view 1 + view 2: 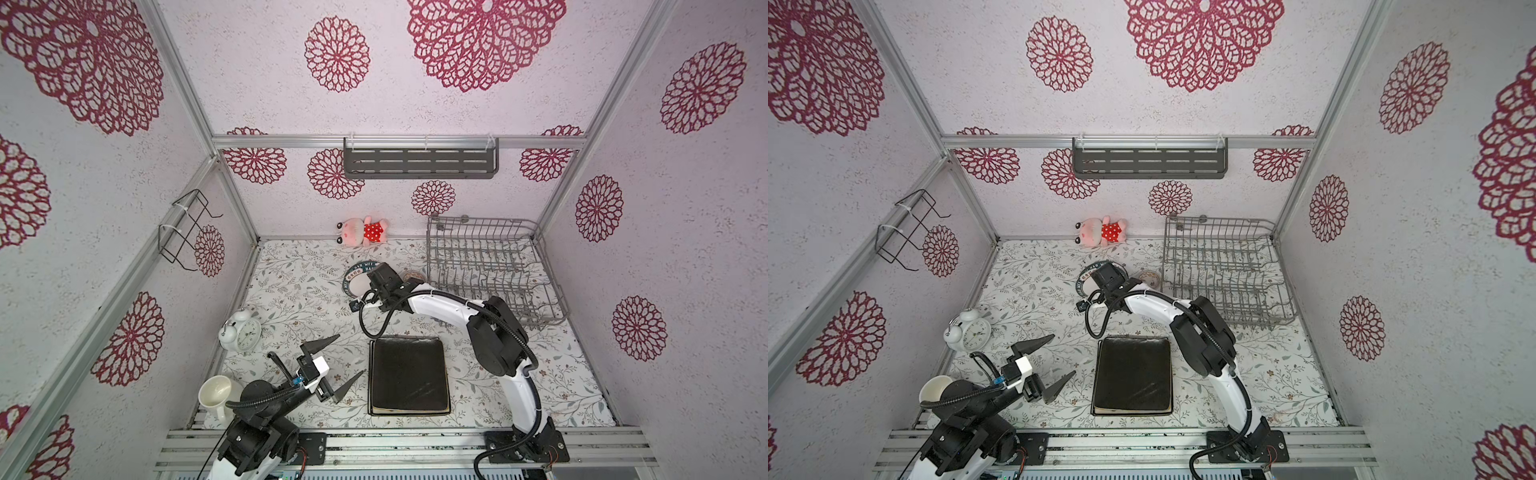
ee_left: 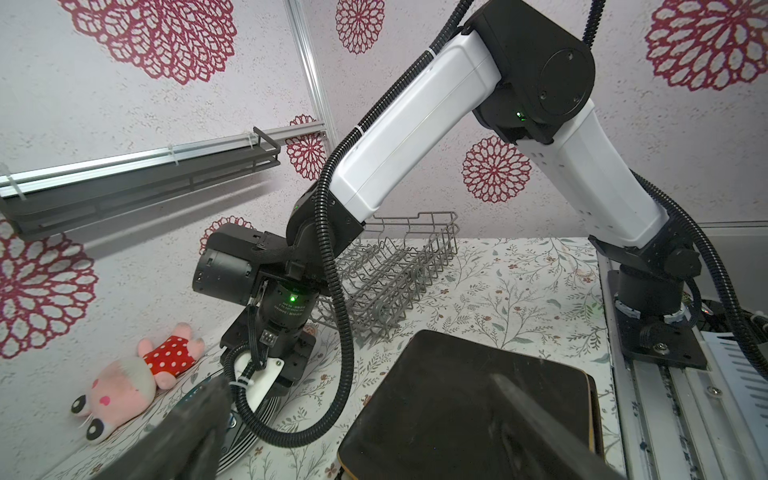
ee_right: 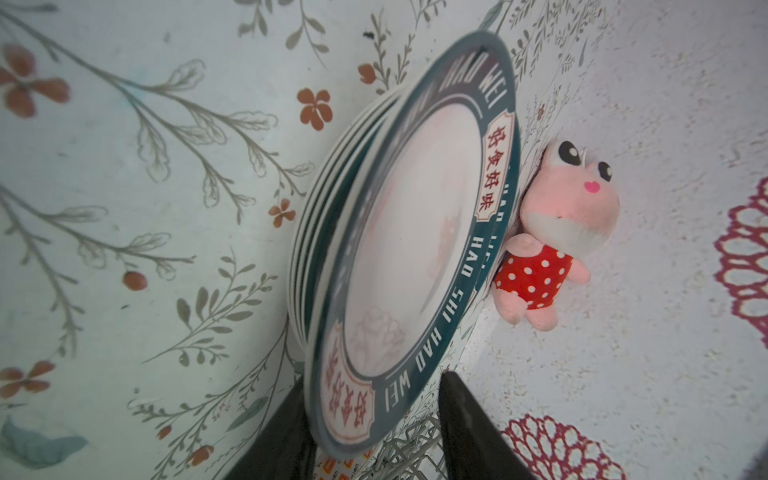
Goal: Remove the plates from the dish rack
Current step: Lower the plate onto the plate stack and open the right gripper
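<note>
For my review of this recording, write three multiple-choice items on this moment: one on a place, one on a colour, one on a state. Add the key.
1. The dish rack stands:
A. at the back right of the table
B. at the front left
C. hung on the wall

2. The topmost square plate is:
A. white
B. black
C. red

3. The left gripper is:
A. shut
B. open
C. out of view

Key: A, both top views show it in the back right corner. B, its face is black. B, its jaws stand wide apart and hold nothing.

Pink plush toy (image 1: 363, 231) lies by the back wall; alarm clock (image 1: 245, 332) and mug (image 1: 216, 395) stand left.
</note>
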Robot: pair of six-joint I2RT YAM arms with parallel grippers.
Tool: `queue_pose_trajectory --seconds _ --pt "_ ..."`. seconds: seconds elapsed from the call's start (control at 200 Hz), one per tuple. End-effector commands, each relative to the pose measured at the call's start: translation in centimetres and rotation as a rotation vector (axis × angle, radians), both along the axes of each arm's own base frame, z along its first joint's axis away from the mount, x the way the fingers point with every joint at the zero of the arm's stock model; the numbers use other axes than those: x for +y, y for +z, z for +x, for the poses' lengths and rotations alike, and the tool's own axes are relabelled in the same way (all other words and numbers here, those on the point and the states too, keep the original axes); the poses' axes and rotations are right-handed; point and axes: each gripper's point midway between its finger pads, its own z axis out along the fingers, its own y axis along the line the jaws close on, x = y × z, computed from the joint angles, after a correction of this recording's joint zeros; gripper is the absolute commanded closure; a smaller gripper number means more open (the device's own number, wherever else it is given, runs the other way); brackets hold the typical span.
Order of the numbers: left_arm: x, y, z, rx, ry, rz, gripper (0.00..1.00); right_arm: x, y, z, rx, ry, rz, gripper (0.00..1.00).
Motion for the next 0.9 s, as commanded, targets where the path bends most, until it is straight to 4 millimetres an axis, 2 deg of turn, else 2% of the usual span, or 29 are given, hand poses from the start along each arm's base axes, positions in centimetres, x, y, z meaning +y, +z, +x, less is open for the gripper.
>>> queue_pose_trajectory --seconds 0.0,0.325,0.896 --pt "0.0 -0.4 0.0 0.002 -0.003 0.008 0.03 0.5 0.4 -0.3 0.033 -0.017 0.029 0.51" --pt "0.0 -0.4 0.0 0.001 -0.003 0.008 0.03 0.4 -0.1 -0.1 0.052 -0.028 0.038 0.5" --pt "0.1 -0.5 0.2 0.003 0.007 0.01 0.03 -0.4 -0.3 1.3 0.065 -0.072 0.059 0.49"
